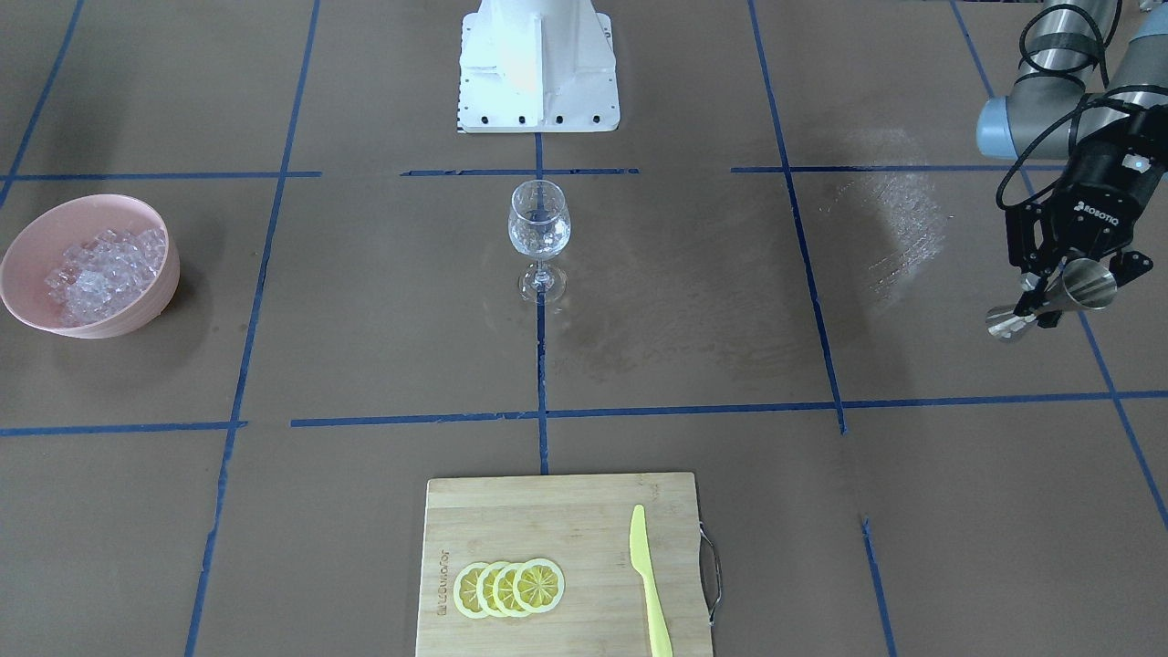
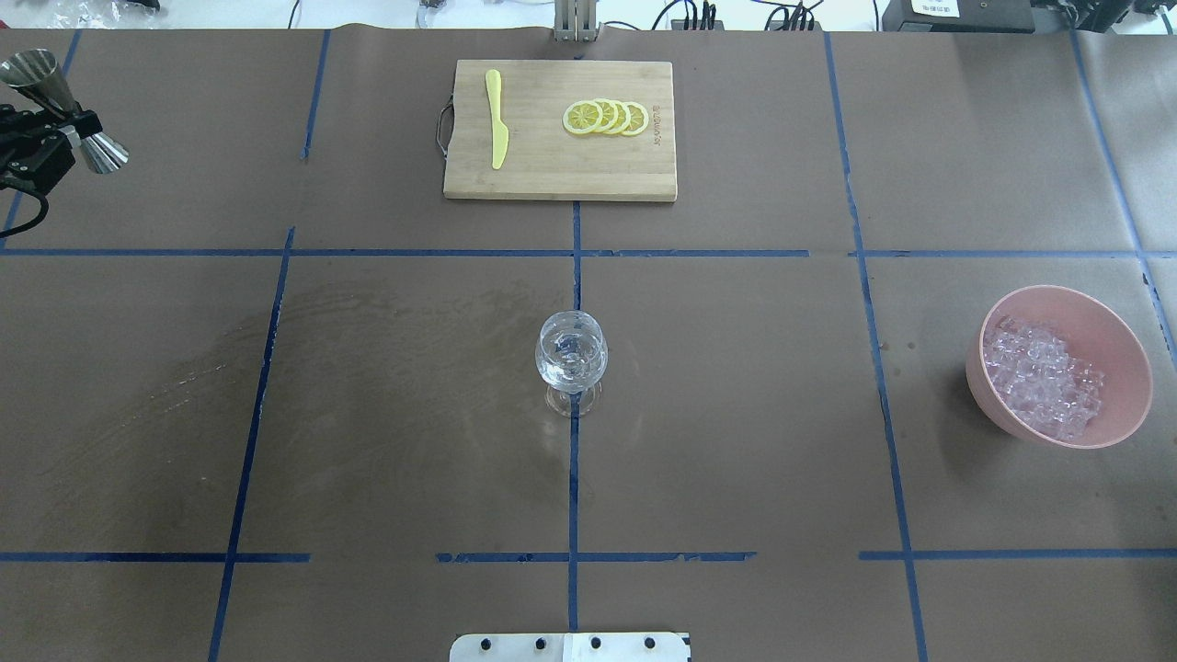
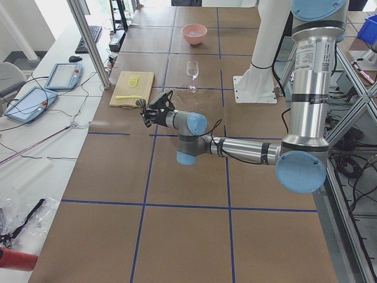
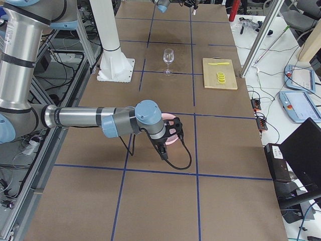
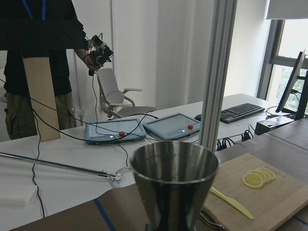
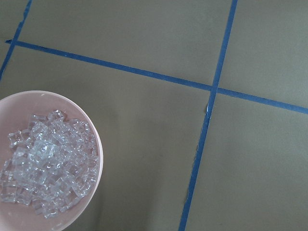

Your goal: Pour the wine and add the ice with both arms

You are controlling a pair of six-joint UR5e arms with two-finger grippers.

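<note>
Steel jigger [image 2: 37, 75], tilted, is clamped at its waist between the left fingers [image 2: 81, 121], held above the worktop [image 2: 736, 414] at its far left. Further along, a cutting board [image 2: 552, 170] carries a yellow knife [image 2: 497, 119] and overlapping lemon slices [image 2: 607, 117]. The wine glass [image 2: 571, 354] stands upright mid-worktop on blue tape. At right, ice [image 2: 1044, 386] is heaped in a pink bowl [image 2: 1117, 331]. The right fingers [image 4: 166, 143] hang just beside it, and they are open.
</note>
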